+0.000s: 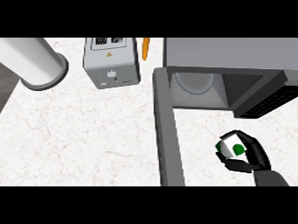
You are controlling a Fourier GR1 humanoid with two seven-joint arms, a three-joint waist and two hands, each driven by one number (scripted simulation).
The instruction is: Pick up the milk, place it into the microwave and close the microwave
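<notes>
The microwave sits at the far right of the counter, a grey box with its cavity wide open toward us. Inside, a pale round turntable plate lies on the cavity floor at the left, and nothing sits on it. The microwave door swings out to the left, a long grey slab running from the cavity's left edge down toward the near edge of the view. A dark control panel angles off at the cavity's right.

Labels now: the grey toaster-like box at the far middle carries a small yellow warning triangle on its top and a few tiny marks on its front face, too small to read. To the right of it, an orange stick-shaped thing shows, just beside the microwave's left wall.

And here is the milk, a small white carton with a green round mark on its face, tilted, held up in front of the open cavity, right of the door and near the viewer. The right hand has its black fingers curled round the carton from the right and below, thumb at the near side.

Far left, a big white cylinder with a grey rim slants across the corner.
</notes>
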